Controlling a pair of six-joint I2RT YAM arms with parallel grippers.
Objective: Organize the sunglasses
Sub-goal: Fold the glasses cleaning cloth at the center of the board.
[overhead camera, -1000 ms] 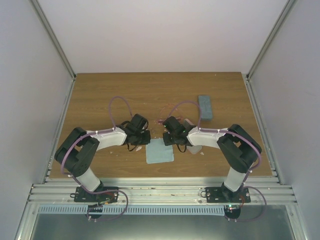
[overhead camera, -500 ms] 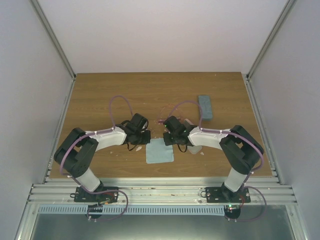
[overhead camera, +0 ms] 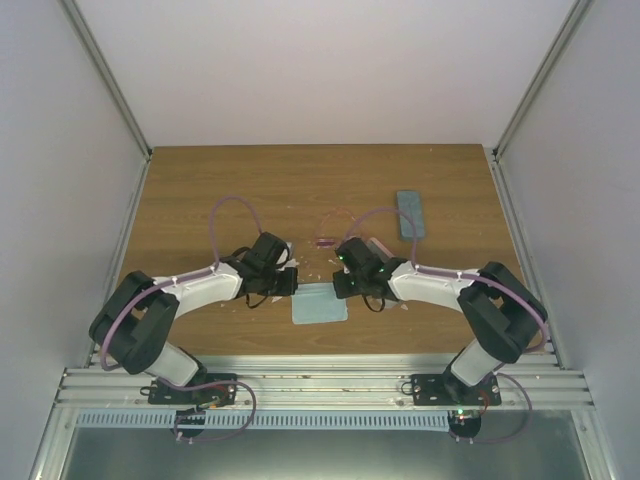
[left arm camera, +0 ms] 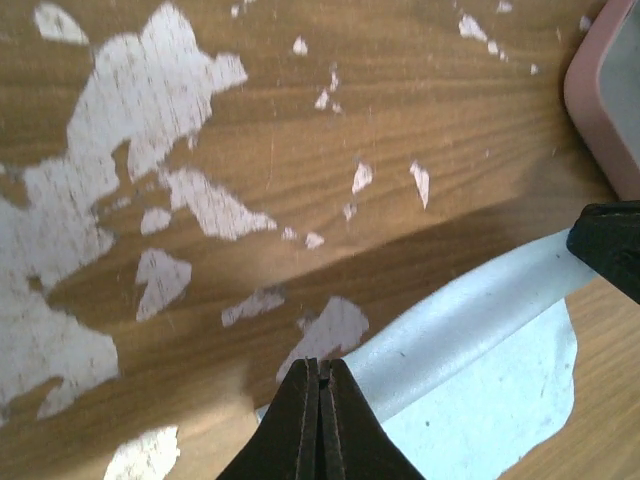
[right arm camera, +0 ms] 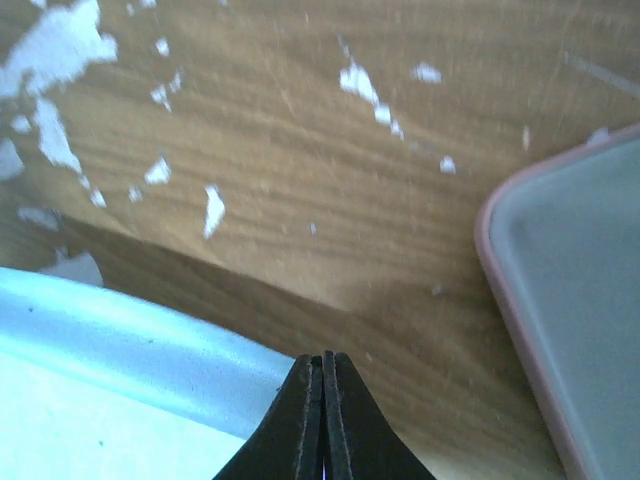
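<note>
The pink sunglasses lie on the table behind the grippers, thin pink frame just visible. A light blue cloth lies at the centre front. My left gripper is shut on the cloth's far left corner. My right gripper is shut on the cloth's far right corner. The far edge between them is raised and casts a shadow on the wood. Neither gripper touches the sunglasses. Thin black loops under the left wrist are too small to identify.
A blue-grey case lies at the back right. An open pink case, also in the left wrist view, sits right of the cloth, partly under the right arm. The wooden tabletop is chipped white in patches. Walls close both sides.
Both arms have lifted slightly and drawn back toward the front with the cloth's far edge. The left gripper has closed on its corner. The pink sunglasses show more clearly behind the right gripper.
</note>
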